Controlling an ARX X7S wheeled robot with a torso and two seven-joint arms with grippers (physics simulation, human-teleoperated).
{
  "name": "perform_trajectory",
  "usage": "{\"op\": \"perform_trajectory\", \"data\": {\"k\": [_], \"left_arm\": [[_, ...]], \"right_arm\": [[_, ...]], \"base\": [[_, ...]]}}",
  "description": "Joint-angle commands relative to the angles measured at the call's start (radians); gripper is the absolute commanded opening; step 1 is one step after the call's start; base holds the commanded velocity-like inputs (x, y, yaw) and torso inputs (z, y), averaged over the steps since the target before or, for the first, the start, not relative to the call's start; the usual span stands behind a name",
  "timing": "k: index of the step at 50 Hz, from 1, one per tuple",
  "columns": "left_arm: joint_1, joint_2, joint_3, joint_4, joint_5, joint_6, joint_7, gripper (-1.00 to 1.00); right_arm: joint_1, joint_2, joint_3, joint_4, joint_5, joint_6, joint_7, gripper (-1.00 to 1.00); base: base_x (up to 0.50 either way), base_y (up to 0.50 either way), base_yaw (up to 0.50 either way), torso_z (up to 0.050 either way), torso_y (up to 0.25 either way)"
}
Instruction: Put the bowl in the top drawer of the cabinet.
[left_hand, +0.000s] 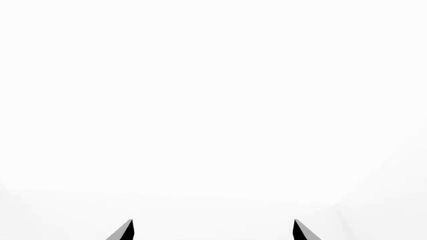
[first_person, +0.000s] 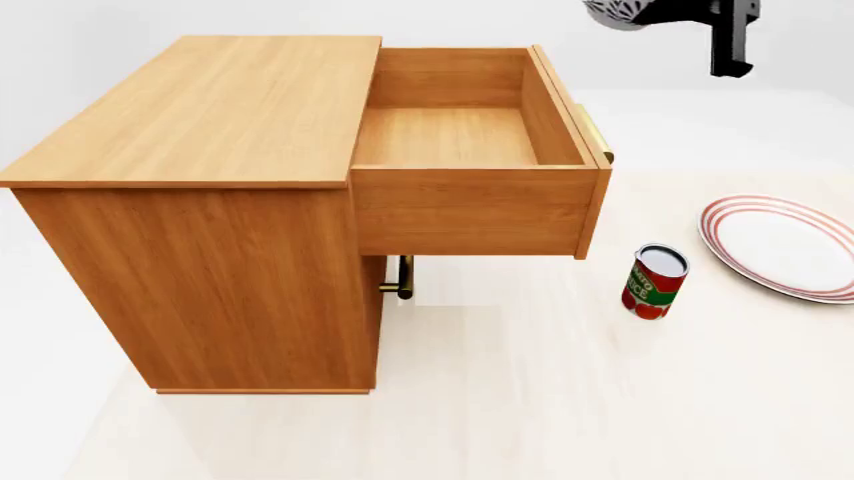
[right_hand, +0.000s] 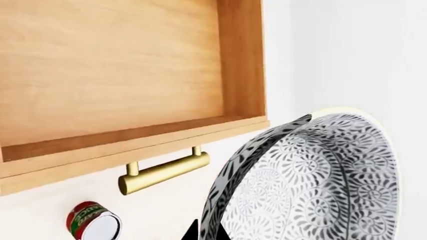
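The speckled blue-grey bowl (right_hand: 320, 180) hangs in the air, tilted on edge, with my right gripper (right_hand: 207, 231) shut on its rim. In the head view the bowl (first_person: 617, 12) and right gripper (first_person: 674, 10) sit high at the far right, above and beyond the handle end of the top drawer (first_person: 454, 135). That drawer is pulled fully out of the orange-brown cabinet (first_person: 200, 250) and is empty inside. Its brass handle (right_hand: 163, 172) shows below the bowl. My left gripper (left_hand: 213, 232) is open and faces only blank white.
A red-labelled can (first_person: 654, 282) stands on the floor to the right of the drawer's front corner. A flat white plate with red rings (first_person: 787, 245) lies to its right. The lower drawer's handle (first_person: 400, 278) shows beneath the open drawer.
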Motion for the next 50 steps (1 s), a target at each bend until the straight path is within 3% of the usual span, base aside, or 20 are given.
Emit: {"op": "perform_trajectory", "data": {"k": [1,25,50], "left_arm": [[0.001,0.004,0.001,-0.001,0.007,0.01,-0.002,1.0],[0.003,-0.008,0.017,-0.003,0.046,0.031,0.025,1.0],[0.004,-0.024,0.034,0.002,0.106,0.031,0.013,1.0]], "right_arm": [[-0.026,-0.118,0.23,0.077,-0.168,-0.094,-0.015,-1.0],[-0.139,-0.229,0.329,0.077,-0.216,-0.15,0.075,-1.0],[-0.139,-0.229,0.329,0.077,-0.216,-0.15,0.075,-1.0]], "base": [[0.0,0.0,0.0,0.0,0.0],[0.0,0.0,0.0,0.0,0.0],[0.0,0.0,0.0,0.0,-0.007]]}}
